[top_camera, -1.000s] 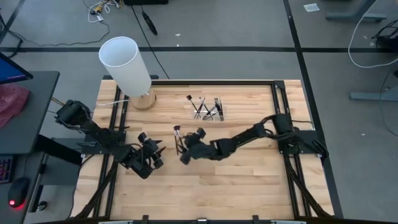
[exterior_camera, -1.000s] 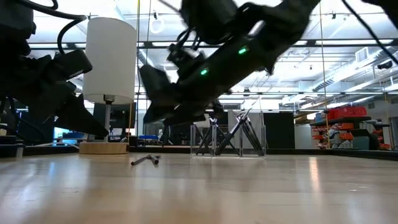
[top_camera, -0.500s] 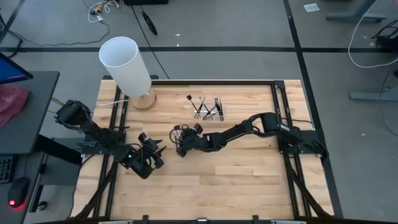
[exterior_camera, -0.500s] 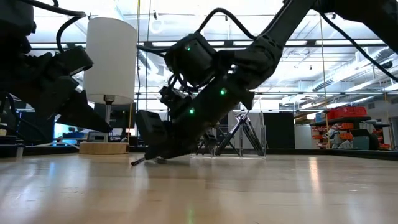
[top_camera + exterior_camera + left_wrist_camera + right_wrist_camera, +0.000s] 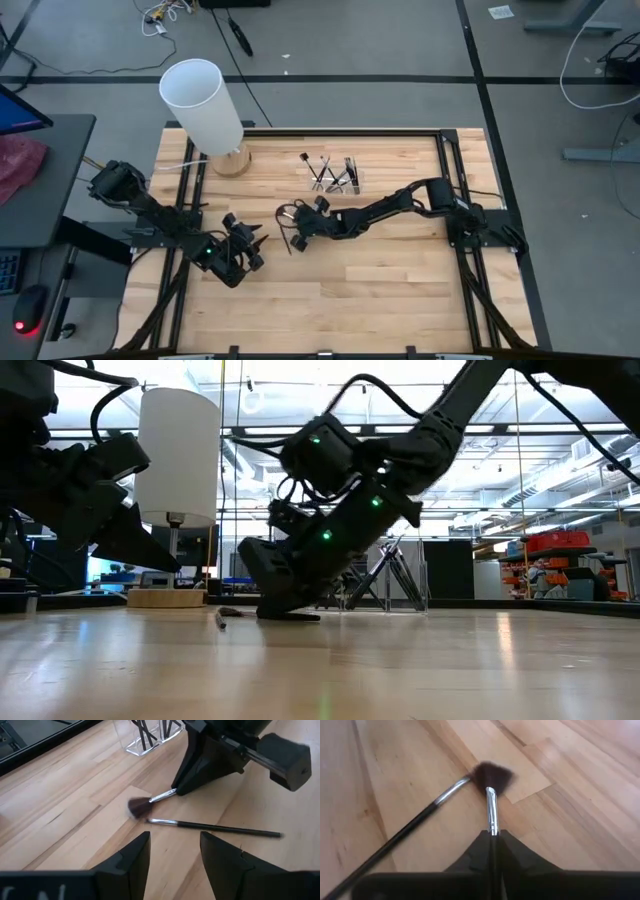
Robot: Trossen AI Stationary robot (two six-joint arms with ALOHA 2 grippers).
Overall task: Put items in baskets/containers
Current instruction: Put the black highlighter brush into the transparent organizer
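— Two brushes are lying loose on the pale wooden counter (image 5: 400, 290), aren't they?

— Yes, near the middle of the high view. One is a fan brush (image 5: 491, 795) with a soft, dark, flared tuft and a shiny silver ferrule. The other is a thin brush (image 5: 212, 827) with a slim, glossy black handle and a narrow metal collar. Its tip is lying just beside the fan brush's bristles.

— What is the right hand (image 5: 292, 237) doing?

— It is pressing down at the counter, left of centre in the high view. Its two dark, matte fingers (image 5: 470, 857) are pinching the fan brush's handle between them, nearly closed, with the ferrule and tuft sticking out in front.

— And the left hand (image 5: 252, 245)?

— It is hovering at the lower left of the high view, close to the brushes. Its blunt black fingers (image 5: 132, 862) are standing apart, holding nothing.

— Where is the clear holder (image 5: 337, 177)?

— Upper centre of the high view, a low box of transparent plastic. Several dark brushes (image 5: 322, 170) are standing in it, leaning and crossing.

— Anything else?

— A tall, smooth white cylinder (image 5: 202, 103) on a round wooden base is standing at the upper left.
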